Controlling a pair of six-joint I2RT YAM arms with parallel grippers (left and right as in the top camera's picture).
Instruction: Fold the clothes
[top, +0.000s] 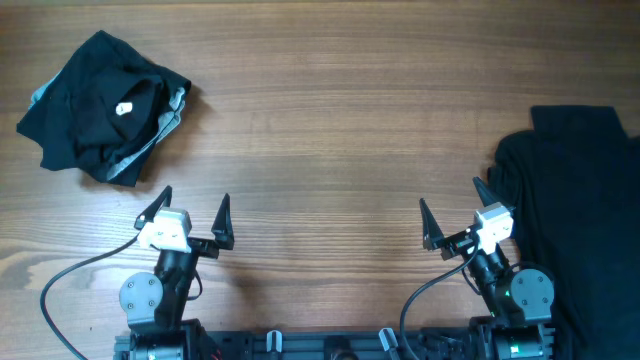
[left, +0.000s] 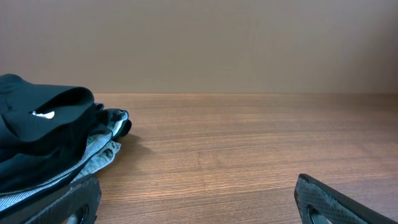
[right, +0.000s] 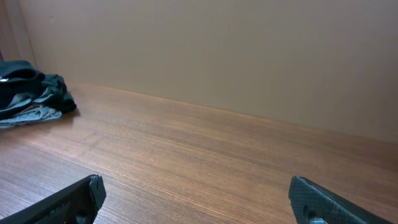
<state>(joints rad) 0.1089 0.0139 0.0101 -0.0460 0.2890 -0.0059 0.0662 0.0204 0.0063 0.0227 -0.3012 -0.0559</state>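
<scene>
Currently we hold our left gripper (top: 195, 196) and right gripper (top: 450, 193) spread wide, grasping nothing; a crumpled black pile (top: 100, 105) lies far left, a black shirt (top: 580, 210) far right.

Brown wood-grain tabletop (top: 330, 120) across the whole overhead frame, grain running left to right, paler figure at lower left. Plain beige wall (left: 236, 43) behind the far edge, upper half of both wrist views. Soft, even light; faint shadows only.

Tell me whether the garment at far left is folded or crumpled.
Crumpled, not folded: the garment lies in an uneven, lumpy heap with bunched layers.
</scene>
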